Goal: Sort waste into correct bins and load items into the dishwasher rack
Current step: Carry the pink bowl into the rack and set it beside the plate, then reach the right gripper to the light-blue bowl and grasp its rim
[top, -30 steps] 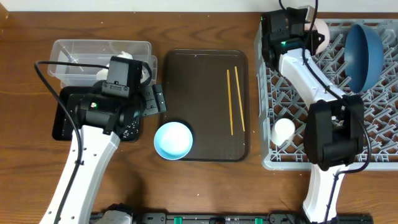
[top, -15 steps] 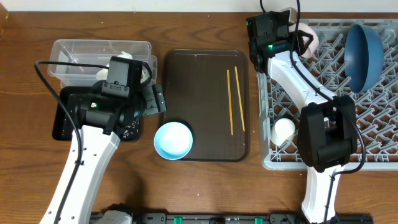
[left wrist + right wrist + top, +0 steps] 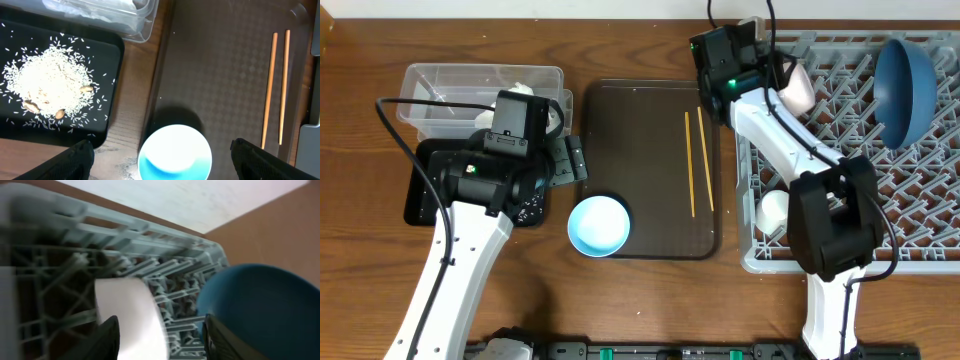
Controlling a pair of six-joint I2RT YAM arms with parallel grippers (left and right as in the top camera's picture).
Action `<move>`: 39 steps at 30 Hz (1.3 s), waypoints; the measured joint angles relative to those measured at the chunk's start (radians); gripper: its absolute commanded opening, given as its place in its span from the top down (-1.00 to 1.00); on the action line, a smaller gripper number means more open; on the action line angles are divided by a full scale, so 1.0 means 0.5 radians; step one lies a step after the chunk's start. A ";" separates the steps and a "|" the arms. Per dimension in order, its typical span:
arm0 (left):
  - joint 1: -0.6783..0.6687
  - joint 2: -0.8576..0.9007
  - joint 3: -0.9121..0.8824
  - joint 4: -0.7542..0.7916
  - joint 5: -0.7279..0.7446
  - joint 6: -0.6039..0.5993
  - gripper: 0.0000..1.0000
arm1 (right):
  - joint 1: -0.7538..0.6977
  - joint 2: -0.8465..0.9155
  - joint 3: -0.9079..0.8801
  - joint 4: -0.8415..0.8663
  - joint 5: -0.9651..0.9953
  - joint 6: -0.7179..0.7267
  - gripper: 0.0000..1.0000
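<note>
The grey dishwasher rack (image 3: 920, 200) holds the dark blue bowl (image 3: 905, 75) on edge, the white bowl (image 3: 798, 88) at its far left and the small white cup (image 3: 775, 208). My right gripper (image 3: 162, 340) is open by the white bowl (image 3: 127, 315), with a gap on the side of the dark blue bowl (image 3: 260, 310). The light blue bowl (image 3: 599, 225) and the chopsticks (image 3: 692, 165) lie on the brown tray (image 3: 640, 130). My left gripper (image 3: 167, 162) hangs wide open beyond and to the left of the light blue bowl (image 3: 175, 152). Rice scraps (image 3: 50, 90) lie in the black tray (image 3: 425, 200). White tissue (image 3: 525, 90) is in the clear tub (image 3: 450, 85).
The tub and the black tray sit one behind the other at the left, partly under my left arm. The right arm reaches over the rack's left wall from the near edge. Upright pegs fill the rack floor.
The right gripper has opened off the white bowl while swinging left along the rack's far edge. The bowl shifted left and settled in the rack. The left arm has not moved.
</note>
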 measured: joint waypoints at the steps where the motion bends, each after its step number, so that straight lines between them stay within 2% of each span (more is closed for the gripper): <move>1: 0.000 0.000 0.000 0.000 0.000 0.000 -0.80 | 0.006 -0.002 0.000 0.000 -0.030 0.000 -0.07; 7: 0.000 0.000 0.000 0.000 0.000 0.000 -0.80 | 0.015 -0.086 0.000 -0.025 -0.249 0.008 -0.10; 11: 0.000 0.000 0.000 0.001 0.000 0.000 -0.80 | 0.015 -0.259 0.000 -0.142 -0.513 0.056 -0.21; 14: 0.000 0.000 0.000 0.000 0.000 0.000 -0.79 | 0.015 -0.420 0.000 -0.269 -0.829 0.119 -0.34; 18: 0.000 0.000 0.000 0.000 0.000 0.000 -0.80 | 0.015 -0.537 0.001 -0.437 -1.361 0.172 -0.43; 25: 0.000 0.000 0.000 0.001 0.000 0.000 -0.80 | 0.024 -0.523 -0.001 -0.728 -2.167 0.311 -0.44; 31: 0.000 0.000 0.000 0.000 0.000 0.000 -0.79 | 0.090 -0.523 -0.001 -0.867 -2.399 0.441 -0.43; 39: 0.000 0.000 0.000 0.000 0.000 0.000 -0.79 | 0.253 -0.521 -0.093 -0.882 -2.475 0.620 -0.38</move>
